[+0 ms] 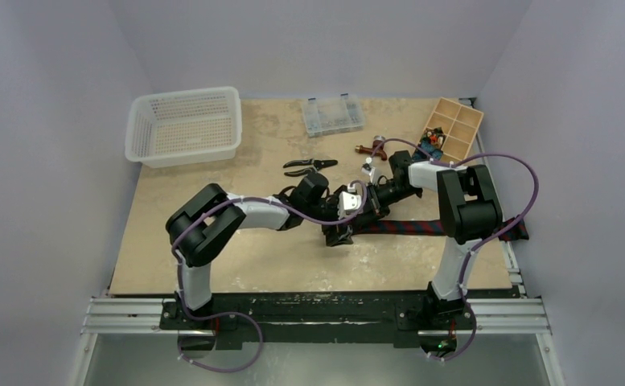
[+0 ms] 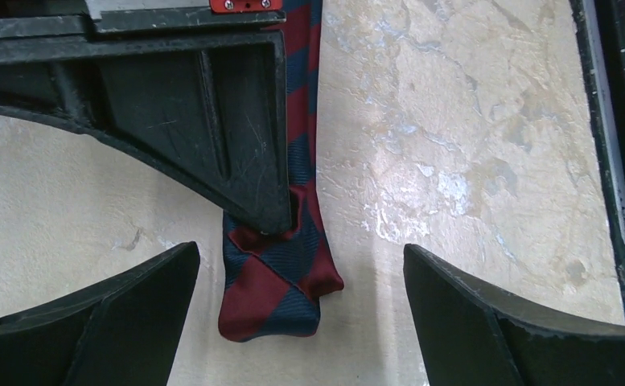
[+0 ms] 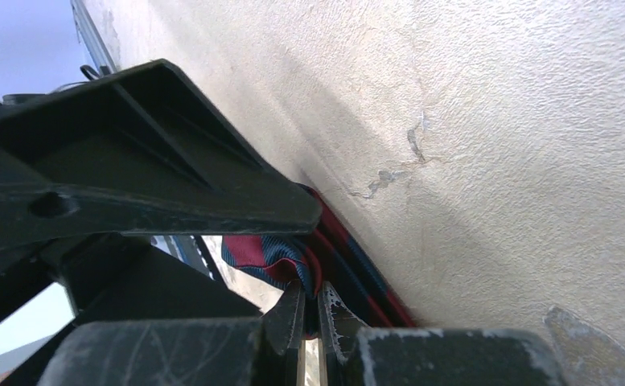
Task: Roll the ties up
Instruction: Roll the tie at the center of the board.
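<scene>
Pinched shut, my right pincer (image 3: 310, 296) grips the folded end of the striped tie (image 1: 433, 227), which lies flat across the lower right of the overhead frame. My left pincer (image 2: 299, 256) stands spread wide around that fold. Only the first turn looks made. Next, I judge, comes another turn, kept tight.
</scene>
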Robot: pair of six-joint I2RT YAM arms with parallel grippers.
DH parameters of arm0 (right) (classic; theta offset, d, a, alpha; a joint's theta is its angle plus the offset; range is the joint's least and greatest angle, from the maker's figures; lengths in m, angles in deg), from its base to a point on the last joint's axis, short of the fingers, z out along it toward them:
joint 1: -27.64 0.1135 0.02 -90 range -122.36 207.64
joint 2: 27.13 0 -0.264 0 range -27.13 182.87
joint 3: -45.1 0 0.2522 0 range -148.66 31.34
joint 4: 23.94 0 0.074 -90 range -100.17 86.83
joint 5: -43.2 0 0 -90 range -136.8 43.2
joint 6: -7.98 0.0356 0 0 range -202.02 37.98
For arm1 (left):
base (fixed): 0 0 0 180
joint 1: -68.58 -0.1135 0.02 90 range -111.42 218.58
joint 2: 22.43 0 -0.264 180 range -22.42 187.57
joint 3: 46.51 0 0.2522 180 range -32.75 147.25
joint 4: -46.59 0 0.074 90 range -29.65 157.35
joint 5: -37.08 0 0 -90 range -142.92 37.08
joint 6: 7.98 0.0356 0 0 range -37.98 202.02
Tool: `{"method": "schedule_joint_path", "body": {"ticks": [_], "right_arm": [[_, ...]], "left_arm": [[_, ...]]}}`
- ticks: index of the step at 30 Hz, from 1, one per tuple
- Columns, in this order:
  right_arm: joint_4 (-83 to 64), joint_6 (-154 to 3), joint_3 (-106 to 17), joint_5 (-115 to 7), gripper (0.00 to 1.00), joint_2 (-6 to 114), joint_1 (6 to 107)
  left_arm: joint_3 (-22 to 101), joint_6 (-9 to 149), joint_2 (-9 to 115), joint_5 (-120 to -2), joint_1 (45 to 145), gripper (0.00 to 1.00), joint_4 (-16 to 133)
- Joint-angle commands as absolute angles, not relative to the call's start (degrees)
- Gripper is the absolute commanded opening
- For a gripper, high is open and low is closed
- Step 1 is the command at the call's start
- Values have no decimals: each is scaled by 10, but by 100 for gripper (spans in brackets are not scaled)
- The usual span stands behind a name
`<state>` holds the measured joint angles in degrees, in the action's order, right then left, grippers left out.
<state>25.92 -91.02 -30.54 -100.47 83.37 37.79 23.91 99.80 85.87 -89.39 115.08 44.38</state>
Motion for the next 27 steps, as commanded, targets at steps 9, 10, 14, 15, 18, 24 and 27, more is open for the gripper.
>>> {"method": "schedule_joint_path", "body": {"ticks": [9,10,14,15,18,24,27], "right_arm": [[283,-925,-322,-1054,1,800,377],[289,-931,-323,-1053,2,802,377],[304,-944,-326,-1040,12,807,377],[305,-945,-327,-1035,13,807,376],[297,-933,-327,-1025,14,807,377],[289,-911,-338,-1011,15,805,375],[284,-906,-341,-991,2,805,375]], "left_arm": [[260,1052,896,-769,1167,68,464],[257,1053,894,-763,1166,62,466],[245,1060,883,-778,1166,45,468],[244,1061,882,-783,1166,42,471],[245,1064,879,-795,1166,35,479],[240,1078,871,-801,1166,28,491],[233,1082,863,-808,1165,28,498]]}}
